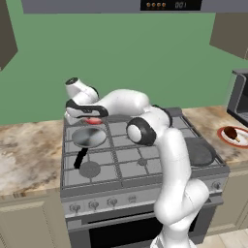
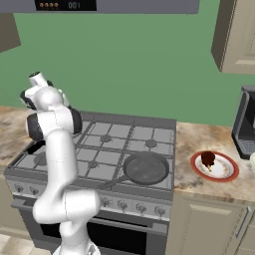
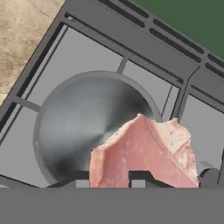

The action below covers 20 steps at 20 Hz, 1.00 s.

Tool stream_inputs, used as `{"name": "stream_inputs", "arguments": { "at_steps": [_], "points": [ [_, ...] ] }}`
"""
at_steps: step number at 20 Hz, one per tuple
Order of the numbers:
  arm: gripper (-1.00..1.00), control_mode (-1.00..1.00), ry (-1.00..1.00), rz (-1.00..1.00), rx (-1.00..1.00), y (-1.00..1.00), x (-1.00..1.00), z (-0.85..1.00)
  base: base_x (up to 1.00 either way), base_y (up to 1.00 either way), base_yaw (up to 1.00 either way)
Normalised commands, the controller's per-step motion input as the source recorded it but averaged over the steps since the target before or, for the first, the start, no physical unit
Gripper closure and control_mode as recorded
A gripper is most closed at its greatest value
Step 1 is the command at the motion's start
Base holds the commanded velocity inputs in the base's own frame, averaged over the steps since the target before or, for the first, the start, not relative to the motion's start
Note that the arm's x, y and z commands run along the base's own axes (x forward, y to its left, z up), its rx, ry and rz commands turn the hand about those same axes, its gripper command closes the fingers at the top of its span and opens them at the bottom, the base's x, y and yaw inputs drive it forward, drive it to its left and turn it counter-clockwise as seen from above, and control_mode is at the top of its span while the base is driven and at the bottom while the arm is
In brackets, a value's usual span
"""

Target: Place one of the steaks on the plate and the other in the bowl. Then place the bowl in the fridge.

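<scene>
arm (image 1: 169, 160): glossy white rounded links | joints: dark rings | hand: white, black band

Both base cams are looking down from behind at the grey gas stove (image 1: 140, 160), sharing it; hand cam's hovering close over a round grey metal pan (image 3: 83, 122)

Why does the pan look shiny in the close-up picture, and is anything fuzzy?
Hand view: the pan has a bright sheen with dark streaks; the pink steak is soft-edged. Base views: flat even light, and the plate is slightly blurry.
</scene>
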Motion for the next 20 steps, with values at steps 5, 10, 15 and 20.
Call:
{"name": "stream_inputs", "arguments": {
  "at_steps": [5,10,15,20],
  "points": [
    [1.0,-1.0,-0.2,0.16,0.02,-1.0,-0.98,0.61,0.0,0.0,0.0],
    [1.0,-1.0,-0.16,0.11,0.11,-1.0,-1.0,0.48,0.0,0.0,0.0],
    [1.0,-1.0,-0.06,0.01,0.18,-0.73,-1.0,0.91,0.0,0.0,0.0],
    [1.0,-1.0,-0.11,0.03,0.03,-0.36,-1.0,0.6,0.0,0.0,0.0]
  ]
}}
